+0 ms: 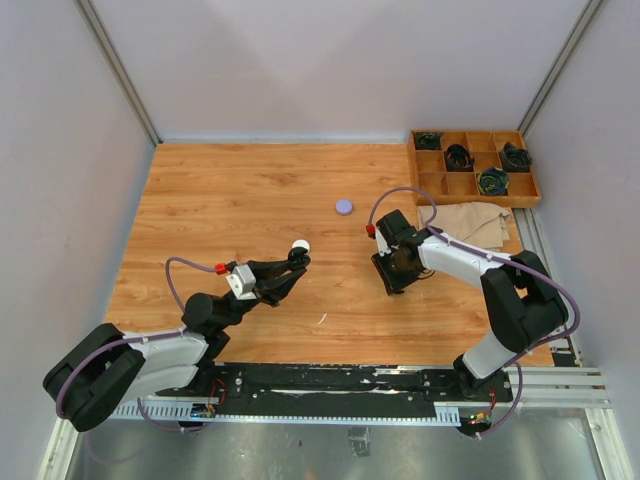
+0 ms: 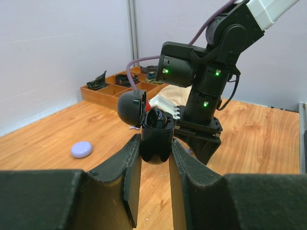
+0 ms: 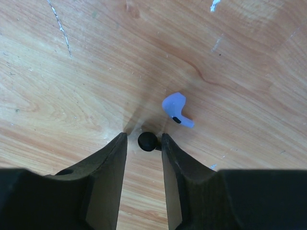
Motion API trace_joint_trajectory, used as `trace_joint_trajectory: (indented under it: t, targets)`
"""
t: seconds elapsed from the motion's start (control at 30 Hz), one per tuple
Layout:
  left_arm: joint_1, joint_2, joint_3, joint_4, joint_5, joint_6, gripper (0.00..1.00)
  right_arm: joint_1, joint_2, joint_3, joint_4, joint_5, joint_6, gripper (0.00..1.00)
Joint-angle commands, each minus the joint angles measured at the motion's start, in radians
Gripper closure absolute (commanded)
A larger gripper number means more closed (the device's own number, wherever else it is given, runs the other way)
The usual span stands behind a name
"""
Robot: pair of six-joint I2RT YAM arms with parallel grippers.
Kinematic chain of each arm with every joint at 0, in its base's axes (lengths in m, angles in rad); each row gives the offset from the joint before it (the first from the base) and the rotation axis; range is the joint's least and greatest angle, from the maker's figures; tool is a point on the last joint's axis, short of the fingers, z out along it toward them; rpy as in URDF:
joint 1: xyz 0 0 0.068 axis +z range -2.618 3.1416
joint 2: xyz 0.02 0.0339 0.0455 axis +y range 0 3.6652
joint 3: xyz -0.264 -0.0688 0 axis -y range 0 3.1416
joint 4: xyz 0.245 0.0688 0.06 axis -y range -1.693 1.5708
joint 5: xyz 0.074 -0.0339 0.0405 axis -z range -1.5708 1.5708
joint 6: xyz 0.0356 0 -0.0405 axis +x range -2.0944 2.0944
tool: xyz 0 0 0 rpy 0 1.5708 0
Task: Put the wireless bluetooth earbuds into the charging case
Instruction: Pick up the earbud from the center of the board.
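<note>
The task looks about midway at best. The left claw (image 2: 154, 143) is clamped on a black charging case (image 2: 156, 149), held up off the tabletop (image 3: 72, 72) with its lid (image 2: 132, 108) swung open and the mouth facing up. Neither earbud seen on the wood is in that case yet. A black earbud (image 3: 147, 141) lies on the tabletop between the jaws of the right claw (image 3: 144, 137), which stands parted around it (a sliver of wood shows on the left side, so I judge it not yet pinched). A lilac earbud (image 3: 175, 109) lies just beside it, apart from the claw. What remains is picking up, carrying across and seating the buds.

Something glossy and dark sits in the open case in the left wrist view; whether that is a bud already seated or only the liner, I cannot tell. A lilac round case (image 1: 344, 206) rests well apart on the wood, seemingly shut. From above, a small white thing (image 1: 300, 245) shows at the left claw's tip, too small to identify
</note>
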Motion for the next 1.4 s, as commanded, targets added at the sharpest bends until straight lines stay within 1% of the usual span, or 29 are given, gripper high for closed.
trace_joint_trajectory:
  t: [0.0,0.37,0.57,0.67,0.8,0.97,1.23,1.37]
  targets:
    - [0.003,-0.012,-0.039,0.016,0.012,0.0,1.0,-0.009,-0.021,-0.007,-0.046,-0.012,0.011,0.64]
    - [0.003,-0.012,-0.037,0.016,0.018,-0.005,1.0,-0.003,-0.037,-0.026,-0.075,-0.08,0.036,0.64]
    - [0.003,-0.009,-0.036,0.017,0.021,-0.008,1.0,-0.001,-0.06,0.001,-0.08,-0.03,0.031,0.63]
    - [0.003,-0.009,-0.036,0.017,0.021,-0.008,1.0,-0.002,-0.036,0.029,-0.088,-0.003,0.019,0.63]
    - [0.003,-0.014,-0.037,0.016,0.022,-0.007,1.0,-0.001,0.012,0.057,-0.087,-0.015,0.006,0.65]
    - [0.003,-0.022,-0.037,0.008,0.023,-0.005,1.0,-0.001,0.042,0.065,-0.087,-0.009,-0.002,0.68]
    - [0.003,-0.021,-0.036,0.008,0.022,-0.004,1.0,-0.001,0.067,0.073,-0.115,-0.012,-0.011,0.68]
    - [0.003,-0.019,-0.036,0.009,0.023,-0.004,1.0,-0.001,0.084,0.07,-0.116,-0.004,-0.016,0.7]
